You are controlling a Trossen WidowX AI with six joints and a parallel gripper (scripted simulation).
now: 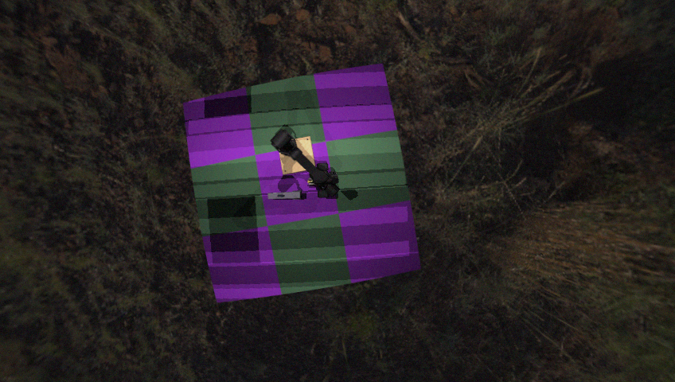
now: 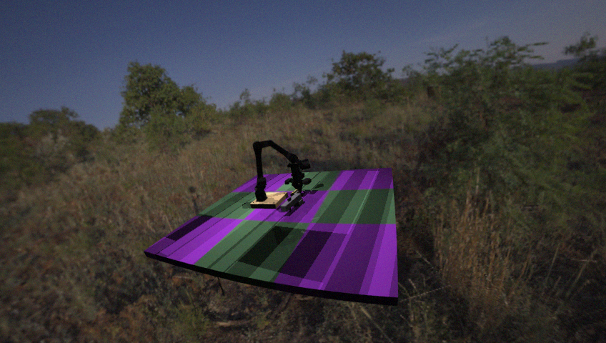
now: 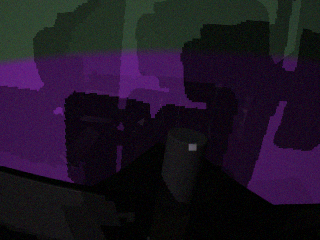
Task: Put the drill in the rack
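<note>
Your arm (image 2: 271,146) rose from its tan base plate (image 1: 297,154) and reached out over the purple-and-green table (image 2: 348,238), wrist bent downward. Your gripper (image 1: 329,190) hung above the table, off to one side of the grey rack (image 1: 284,195), not touching it. The fingers were nearly together, clamped on the drill (image 3: 179,180): in the wrist view you had a dark cylindrical body between the jaws with a small pale mark near its top. That drill was up in the air with the gripper, above a purple patch of the table, apart from the rack. In the exterior view the rack (image 2: 291,201) sat just beside the base plate, below the gripper (image 2: 299,186). You couldn't make out the key in any view; too dark and small. Blocky shadows covered the table in the wrist view.
</note>
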